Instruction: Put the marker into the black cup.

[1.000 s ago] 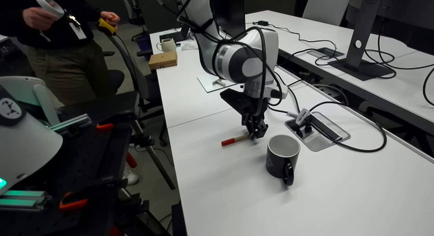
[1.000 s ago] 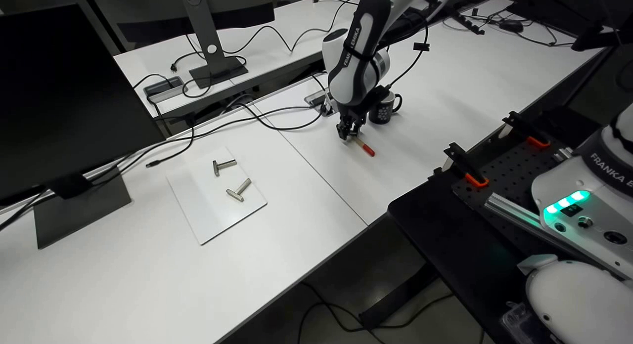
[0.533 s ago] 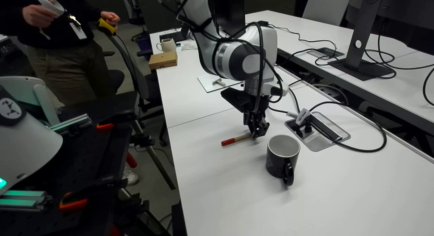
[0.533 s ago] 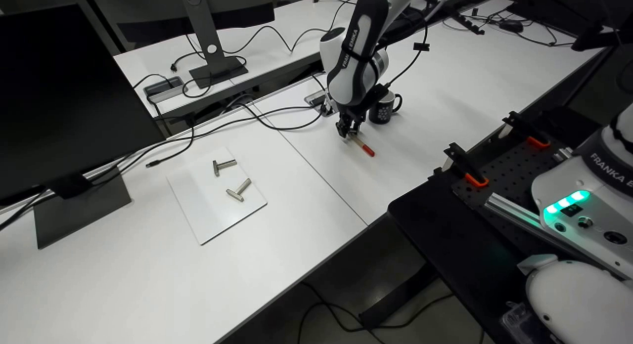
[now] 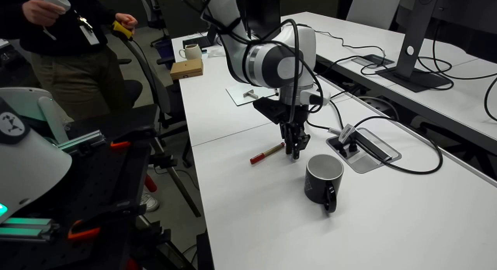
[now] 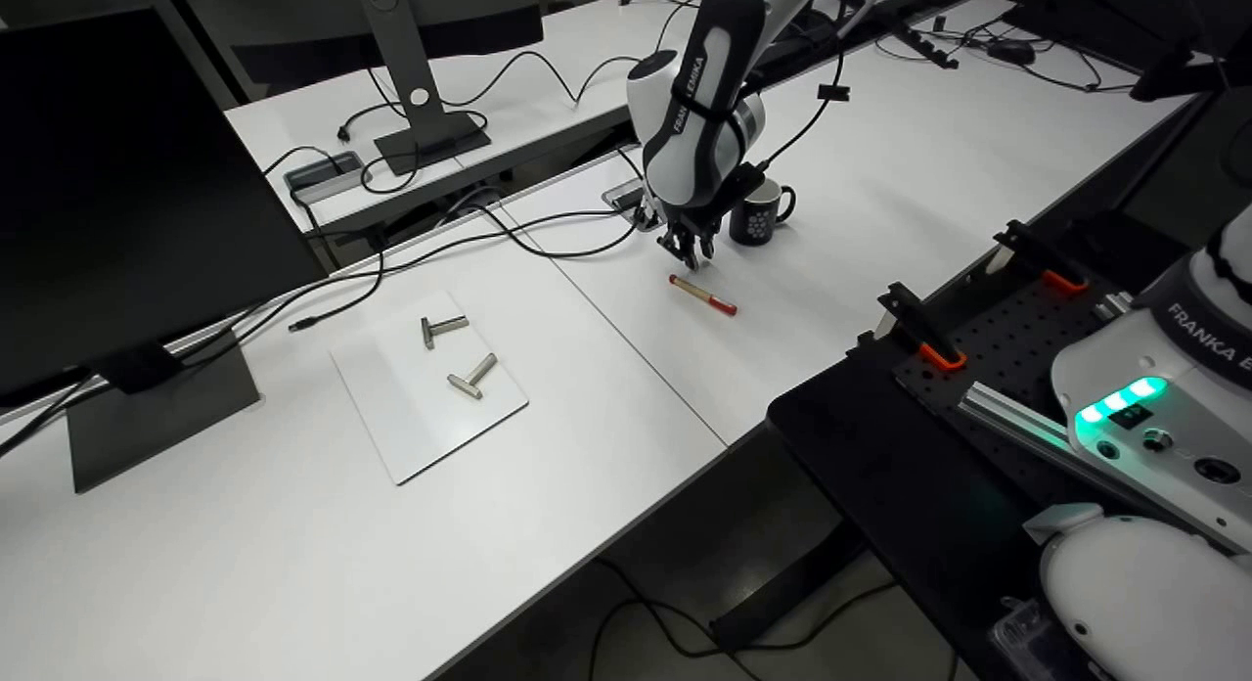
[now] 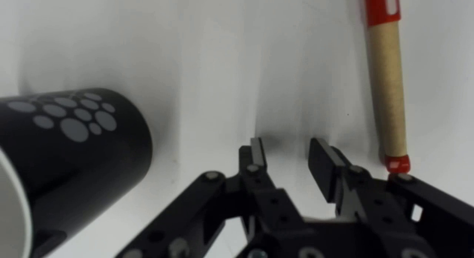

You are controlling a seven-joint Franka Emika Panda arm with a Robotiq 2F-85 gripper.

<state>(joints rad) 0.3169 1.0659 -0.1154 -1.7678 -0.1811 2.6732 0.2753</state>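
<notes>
The marker [image 5: 268, 153] has a tan barrel, a red cap and a red end. It lies flat on the white table in both exterior views [image 6: 700, 293]. In the wrist view the marker [image 7: 389, 87] is at the right, outside the jaws. The black cup [image 5: 319, 182] stands upright with its handle and pale marks showing; it also shows in an exterior view [image 6: 753, 221] and at the left of the wrist view [image 7: 81, 146]. My gripper [image 7: 284, 148] is partly open and empty, low over the table between cup and marker. It also shows in both exterior views [image 5: 292, 155] [image 6: 698, 258].
A grey cable box [image 5: 363, 149] with black cables lies beyond the cup. A white board [image 6: 425, 397] with metal T-shaped pieces lies on the table. A monitor [image 6: 147, 202] stands farther along. A cardboard box [image 5: 186, 69] and a light mug [image 5: 191, 52] are at the far end.
The gripper was at the marker's far end and hid it. Now the gripper is apart from it, and the marker has turned slightly and shifted, its far end showing. The cup has not moved.
</notes>
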